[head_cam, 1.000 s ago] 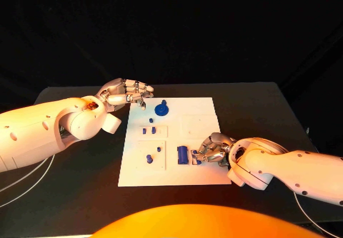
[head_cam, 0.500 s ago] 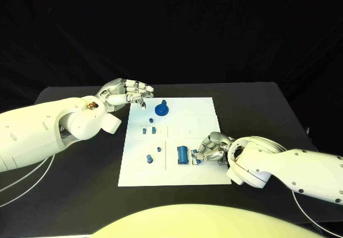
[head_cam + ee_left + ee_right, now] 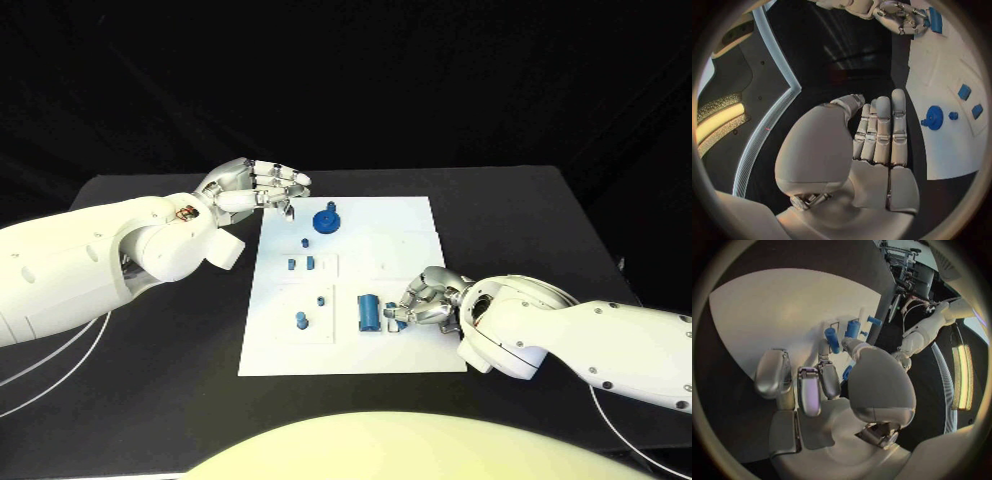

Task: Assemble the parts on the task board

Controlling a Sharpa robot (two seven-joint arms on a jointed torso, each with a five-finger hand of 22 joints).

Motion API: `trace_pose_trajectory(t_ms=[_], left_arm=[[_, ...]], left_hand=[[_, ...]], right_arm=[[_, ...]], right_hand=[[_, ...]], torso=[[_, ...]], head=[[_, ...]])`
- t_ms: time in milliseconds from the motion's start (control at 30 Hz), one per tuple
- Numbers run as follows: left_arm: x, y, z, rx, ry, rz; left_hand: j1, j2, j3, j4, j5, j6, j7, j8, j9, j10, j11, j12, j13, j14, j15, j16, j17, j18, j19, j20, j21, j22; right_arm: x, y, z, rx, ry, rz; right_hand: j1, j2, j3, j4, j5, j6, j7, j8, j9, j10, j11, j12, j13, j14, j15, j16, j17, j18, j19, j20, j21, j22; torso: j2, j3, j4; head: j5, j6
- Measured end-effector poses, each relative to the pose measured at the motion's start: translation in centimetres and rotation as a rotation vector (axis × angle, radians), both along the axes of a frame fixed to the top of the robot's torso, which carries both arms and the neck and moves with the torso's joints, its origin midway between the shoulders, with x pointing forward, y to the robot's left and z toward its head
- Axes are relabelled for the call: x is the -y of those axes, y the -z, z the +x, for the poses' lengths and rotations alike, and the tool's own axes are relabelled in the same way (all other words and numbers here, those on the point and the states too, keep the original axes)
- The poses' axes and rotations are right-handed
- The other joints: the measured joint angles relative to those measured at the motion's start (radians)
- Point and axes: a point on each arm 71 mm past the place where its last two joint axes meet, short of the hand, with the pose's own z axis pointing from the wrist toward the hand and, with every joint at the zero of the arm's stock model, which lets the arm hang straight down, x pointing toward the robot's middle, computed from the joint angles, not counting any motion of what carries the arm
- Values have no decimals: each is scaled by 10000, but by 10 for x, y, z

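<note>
The white task board (image 3: 389, 345) lies mid-table. A blue cylinder (image 3: 369, 312) lies on its near half, also seen in the right wrist view (image 3: 832, 339). My right hand (image 3: 428, 300) hovers over the board just right of the cylinder and pinches a small blue part (image 3: 392, 312) between thumb and fingers (image 3: 847, 372). My left hand (image 3: 260, 187) hovers over the board's far left corner, fingers straight and close together (image 3: 879, 130), holding nothing. A round blue part (image 3: 329, 220) stands near it (image 3: 934, 117).
Small blue parts sit along the board's left half: one (image 3: 306, 241), a pair (image 3: 300, 264), another (image 3: 319, 299) and one nearer (image 3: 302, 320). The board's right half (image 3: 404, 250) shows bare recesses. Black table (image 3: 159, 340) surrounds the board.
</note>
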Motion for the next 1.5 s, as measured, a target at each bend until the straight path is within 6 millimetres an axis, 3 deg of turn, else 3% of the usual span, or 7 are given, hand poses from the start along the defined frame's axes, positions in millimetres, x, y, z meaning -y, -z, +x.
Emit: trace_pose_trajectory(t_ms=[1033, 1200, 1500], left_arm=[[0, 0, 0, -17, -3, 15], [-1, 0, 1, -21, -5, 21], [-1, 1, 1, -30, 0, 33]], left_hand=[[0, 0, 43, 43, 0, 0, 0, 0, -4, 0, 0, -51, 2, 0, 0, 0, 2, -1, 0, 0, 0, 0], [-29, 29, 42, 43, 0, 0, 0, 0, -4, 0, 0, -51, 2, 0, 0, 0, 2, 0, 0, 0, 0, 0], [-39, 39, 42, 42, 0, 0, 0, 0, -4, 0, 0, -51, 2, 0, 0, 0, 2, 0, 0, 0, 0, 0]], right_arm=[[5, -2, -14, -248, -213, 71], [5, -1, -15, -301, -289, 69], [7, 0, -18, -404, -416, 83]], right_hand=[[-261, 156, -273, -25, 310, -4, 3, -1, 9, 0, 0, 0, 0, 0, 0, 0, -2, 0, 0, 0, 1, -3], [234, 136, -326, -164, 184, -4, 3, -1, 21, 37, -37, -1, 0, 0, 0, -1, -2, 0, 0, 0, 1, -3], [256, 115, -382, -107, 76, -4, 3, -1, 20, 37, -37, -1, 0, 0, 0, -1, -2, -1, 0, 0, 2, -4]], torso=[[-1, 6, -9], [-1, 6, -7], [-1, 0, -7]], head=[[10, -1], [7, -1], [-7, -1]])
